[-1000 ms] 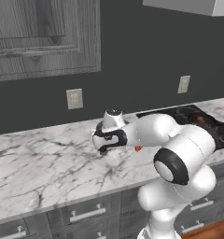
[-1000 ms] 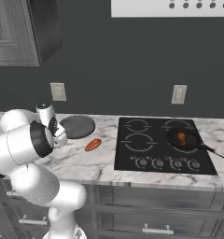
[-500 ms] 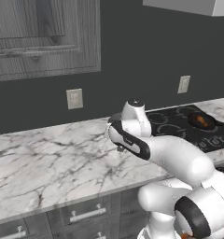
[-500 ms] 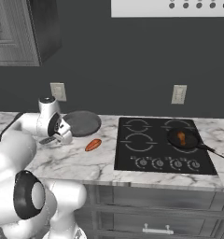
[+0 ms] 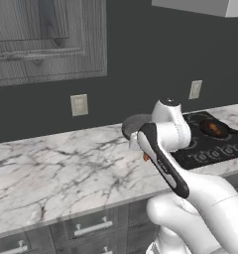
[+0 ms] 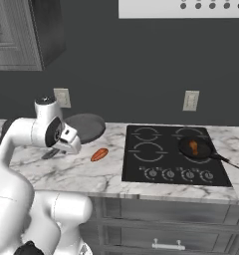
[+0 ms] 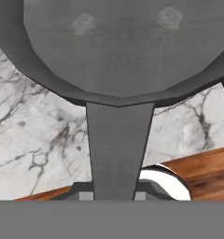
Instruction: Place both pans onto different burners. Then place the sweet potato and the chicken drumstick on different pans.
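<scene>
The dull grey pan (image 6: 86,127) (image 5: 136,125) is held just above the marble counter left of the cooktop. Its long handle (image 7: 117,149) runs down between my gripper (image 7: 113,196) (image 6: 61,148), which is shut on it. The pan's bowl (image 7: 118,46) lies just ahead of the hand. The orange-red sweet potato (image 6: 99,155) (image 5: 146,158) lies on the counter between the grey pan and the cooktop. The near-black pan (image 6: 203,154) (image 5: 204,124) sits on the front right burner with the chicken drumstick (image 6: 192,147) (image 5: 215,129) in it. The other burners (image 6: 147,150) are bare.
The black glass cooktop (image 6: 156,167) has a row of knobs (image 6: 176,174) along its front. Wall outlets (image 6: 190,100) (image 5: 79,104) sit on the dark backsplash. A cabinet (image 5: 46,39) hangs at upper left. The marble counter (image 5: 51,168) stretches left, and its front edge is close under the hand.
The arm has folded over, its elbow swinging forward and low, while the hand stays at the grey pan's handle and drifts slightly toward the cooktop. The black pan and the food have not moved.
</scene>
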Robot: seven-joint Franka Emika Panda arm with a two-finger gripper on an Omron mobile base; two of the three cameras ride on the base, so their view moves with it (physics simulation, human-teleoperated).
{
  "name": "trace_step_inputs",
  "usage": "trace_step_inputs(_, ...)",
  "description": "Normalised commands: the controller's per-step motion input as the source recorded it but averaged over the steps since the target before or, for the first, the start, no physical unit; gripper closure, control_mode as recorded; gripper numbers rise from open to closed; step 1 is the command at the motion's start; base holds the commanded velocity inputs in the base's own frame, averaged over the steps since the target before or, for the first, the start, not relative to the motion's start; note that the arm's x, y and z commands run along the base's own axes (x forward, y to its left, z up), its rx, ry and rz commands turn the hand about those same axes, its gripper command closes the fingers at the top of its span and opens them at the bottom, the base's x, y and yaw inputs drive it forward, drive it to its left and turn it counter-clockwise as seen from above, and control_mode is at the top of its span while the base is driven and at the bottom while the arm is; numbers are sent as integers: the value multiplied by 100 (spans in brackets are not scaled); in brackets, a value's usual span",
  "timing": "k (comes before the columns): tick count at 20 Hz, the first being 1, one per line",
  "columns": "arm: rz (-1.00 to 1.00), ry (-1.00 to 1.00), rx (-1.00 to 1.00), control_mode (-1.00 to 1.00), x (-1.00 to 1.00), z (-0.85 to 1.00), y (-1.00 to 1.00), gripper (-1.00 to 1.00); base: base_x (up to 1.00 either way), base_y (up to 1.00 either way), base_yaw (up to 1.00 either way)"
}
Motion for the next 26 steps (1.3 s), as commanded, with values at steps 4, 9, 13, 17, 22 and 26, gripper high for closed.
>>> trace_step_inputs(4, 20, -9, -9, -100, -91, 38, -51, 100, 0, 0, 0)
trace_step_inputs(9, 15, -1, -1, -100, -83, 54, -43, 100, 0, 0, 0)
trace_step_inputs(13, 12, 0, 0, -100, -62, 45, -35, 100, 0, 0, 0)
trace_step_inputs(17, 12, 1, 0, -100, -49, 25, -28, 100, 0, 0, 0)
trace_step_inputs(22, 10, 1, 0, -100, -37, 16, -19, 100, 0, 0, 0)
trace_step_inputs(26, 6, 1, 0, -100, -26, 1, -1, 100, 0, 0, 0)
